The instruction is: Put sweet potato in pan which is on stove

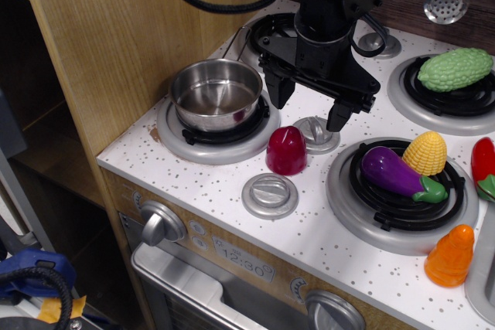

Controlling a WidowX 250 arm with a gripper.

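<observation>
Nearest the camera, well below my hand: wooden oven front with grey knobs, then the white speckled stove top (309,245), my tabletop for this job.

A step further in: small glossy dark-red dome-shaped toy sweet potato (286,150), standing rounded end up on the speckled surface between two grey knobs. It sits just below and slightly camera-left of my fingers, not touching them. Smooth shiny plastic with a highlight on its crown; I judge it may slip if pinched too high on the curve.

Above it, my black two-fingered hand (310,103): fingers spread, pointing down, nothing between them.

Camera-left of my hand, close by: round shiny stainless-steel pan (216,94) with straight sides, seated on a grey-ringed black coil burner, nothing inside.

Camera-right, set apart: purple eggplant with green stem (394,174) and yellow corn toy (426,153) on another burner; orange ridged toy (449,256) nearer the edge.

Step in hand, as I read it: approach before the grasp; potato not yet taken. Next move calls for shifting a little toward the camera, lowering so the fingers straddle the dome low on its sides, then pressing in. The lift must clear the pan rim.
</observation>
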